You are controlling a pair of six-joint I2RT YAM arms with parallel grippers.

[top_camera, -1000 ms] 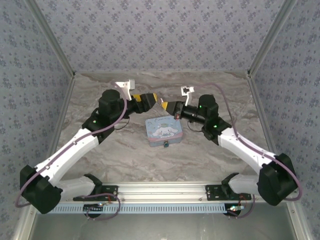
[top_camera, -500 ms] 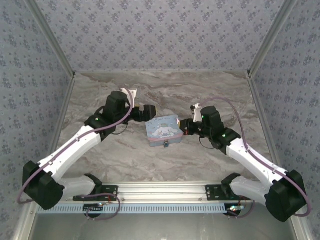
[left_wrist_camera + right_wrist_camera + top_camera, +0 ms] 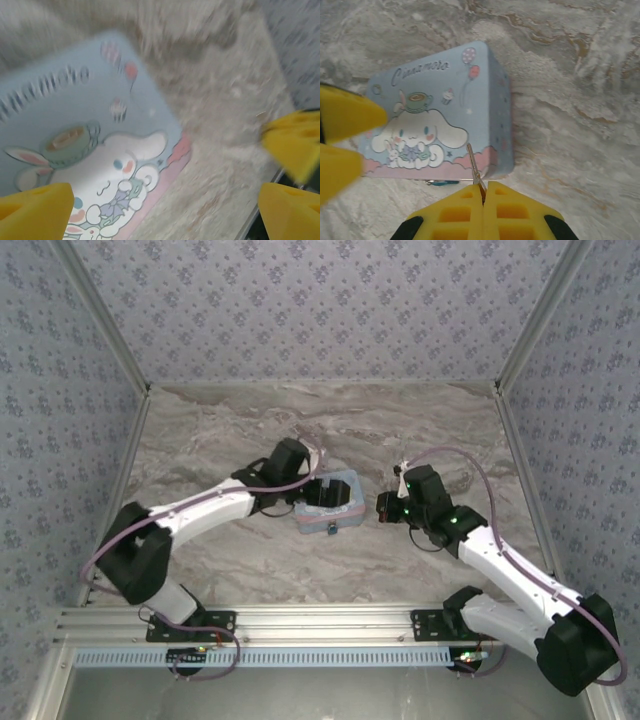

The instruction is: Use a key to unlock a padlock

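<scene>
Teal metal is peeking out at the tin's [image 3: 435, 100] near edge: the padlock [image 3: 331, 528], touching that side and resting on the bench [image 3: 450, 440]. Our right fingers [image 3: 460, 212] are pressing together on the key [image 3: 472, 162], its thin shaft pointing over the tin's near right corner. Our left fingers [image 3: 35, 207] are hanging wide apart above the lid, gripping nothing. We are judging that the left should pin the tin or padlock steady while the right is lining the key tip up with the keyhole, which we cannot see.
</scene>
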